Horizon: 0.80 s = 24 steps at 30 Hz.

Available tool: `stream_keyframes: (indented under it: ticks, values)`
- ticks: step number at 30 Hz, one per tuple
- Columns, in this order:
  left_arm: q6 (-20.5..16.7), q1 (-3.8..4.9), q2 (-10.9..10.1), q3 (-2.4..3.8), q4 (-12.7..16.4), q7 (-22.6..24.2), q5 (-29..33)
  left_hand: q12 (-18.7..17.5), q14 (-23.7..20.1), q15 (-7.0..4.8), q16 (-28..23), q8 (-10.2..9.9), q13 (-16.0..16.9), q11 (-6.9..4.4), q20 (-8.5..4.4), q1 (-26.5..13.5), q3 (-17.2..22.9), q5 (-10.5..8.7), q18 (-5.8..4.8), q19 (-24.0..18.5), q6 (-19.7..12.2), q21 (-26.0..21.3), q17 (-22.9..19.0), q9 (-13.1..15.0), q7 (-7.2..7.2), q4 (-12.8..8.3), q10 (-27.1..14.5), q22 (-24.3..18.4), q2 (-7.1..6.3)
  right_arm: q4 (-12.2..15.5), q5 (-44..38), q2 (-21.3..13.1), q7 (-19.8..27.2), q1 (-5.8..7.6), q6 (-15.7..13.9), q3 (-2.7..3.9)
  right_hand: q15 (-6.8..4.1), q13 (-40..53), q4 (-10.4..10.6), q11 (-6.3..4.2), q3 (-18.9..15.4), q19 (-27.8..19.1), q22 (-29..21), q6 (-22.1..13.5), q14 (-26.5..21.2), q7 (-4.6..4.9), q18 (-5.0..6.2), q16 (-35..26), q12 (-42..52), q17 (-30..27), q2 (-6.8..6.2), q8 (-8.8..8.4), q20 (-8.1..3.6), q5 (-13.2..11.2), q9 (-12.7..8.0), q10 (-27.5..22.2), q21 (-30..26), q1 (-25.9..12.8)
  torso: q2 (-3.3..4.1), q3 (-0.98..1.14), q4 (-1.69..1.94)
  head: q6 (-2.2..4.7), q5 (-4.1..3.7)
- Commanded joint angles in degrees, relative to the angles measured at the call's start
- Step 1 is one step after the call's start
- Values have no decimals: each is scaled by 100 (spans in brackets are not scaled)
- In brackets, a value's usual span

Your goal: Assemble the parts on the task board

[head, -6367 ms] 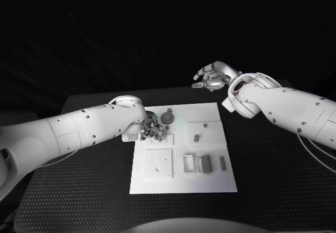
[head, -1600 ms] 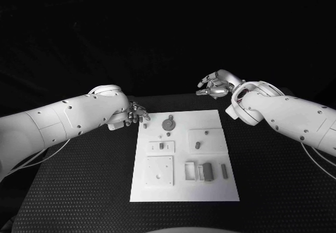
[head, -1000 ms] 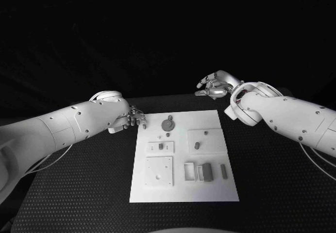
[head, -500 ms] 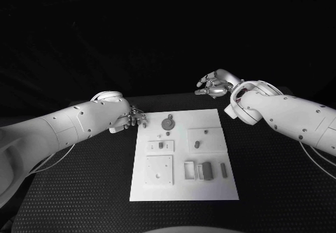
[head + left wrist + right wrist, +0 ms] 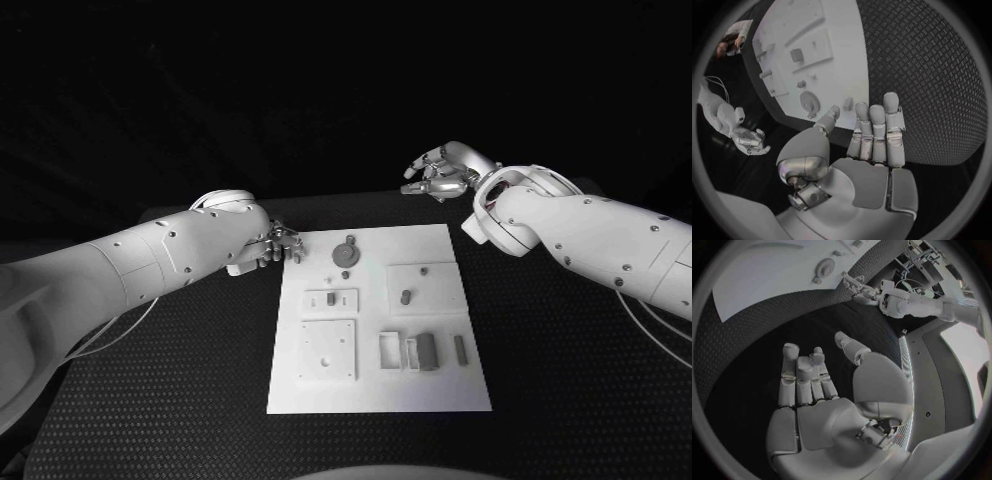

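The white task board lies in the middle of the black table. On it are a round grey part at the far end, a small peg standing in a raised plate, an oval part, and grey blocks beside a thin bar. My left hand hovers just off the board's far left edge, fingers partly bent and empty. My right hand is raised beyond the board's far right corner, palm bare and holding nothing.
A square plate with holes sits on the board's near left. Textured black table stretches on both sides of the board. The left wrist view shows the board ahead of the fingers.
Since 6.4 s ago my left hand has drawn back from the small plate to the board's far left edge. In the last second it barely shifts. The right hand stays raised.
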Motion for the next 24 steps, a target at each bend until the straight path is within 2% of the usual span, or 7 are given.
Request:
stream_keyframes:
  ticks: [1, 14, 21, 24]
  values:
    - [101, -4, 25, -1, -5, 93, 41, -33, 40, 13, -14, 30, -6, 13, 8, 20, 10, 2, 109, 23, -16, -38, -10, -16, 67, -33, 25, 9, 74, 8, -8, 6, 56, -3, 57, 3, -2, -6, 41, -7, 3, 12, 100, -2, -55, 26, 71, -31, 38, -8, -12, -36, -30, -15, -9, -30, -22, -60, -1, 2, 0, -3, -7]
    - [196, -36, 75, -8, -83, 137, 46, -29, 55, 2, 12, 80, -1, -5, 1, 226, 19, 3, 106, 41, 61, -44, -24, -130, 47, -85, 56, 62, 289, 15, -8, 4, 55, -3, 61, 3, -2, -6, 42, -7, 3, 13, 100, -2, -55, 26, 71, -30, 40, -8, -11, -35, -30, -15, -10, -30, -23, -61, 3, 0, 0, -17, -20]
    - [158, -40, 80, -9, -158, 179, 70, -35, 63, -1, 24, 86, -3, -13, -1, 419, 41, 5, 98, 47, 102, -50, -35, -215, 40, -82, 77, 97, 430, 9, -8, 9, 57, -3, 63, 3, -2, -7, 43, -7, 3, 13, 100, -2, -55, 26, 71, -30, 40, -8, -11, -34, -30, -15, -10, -31, -23, -62, 1, 2, 1, -24, -28]
    - [128, -40, 84, -9, -158, 204, 76, -36, 73, -5, 34, 95, -2, -19, -4, 523, 44, 3, 96, 54, 136, -52, -39, -253, 33, -92, 93, 117, 529, 9, -8, 9, 57, -3, 63, 3, -2, -7, 43, -7, 3, 13, 100, -2, -55, 26, 71, -30, 41, -8, -10, -34, -30, -15, -10, -31, -23, -62, 2, 1, 1, -34, -32]
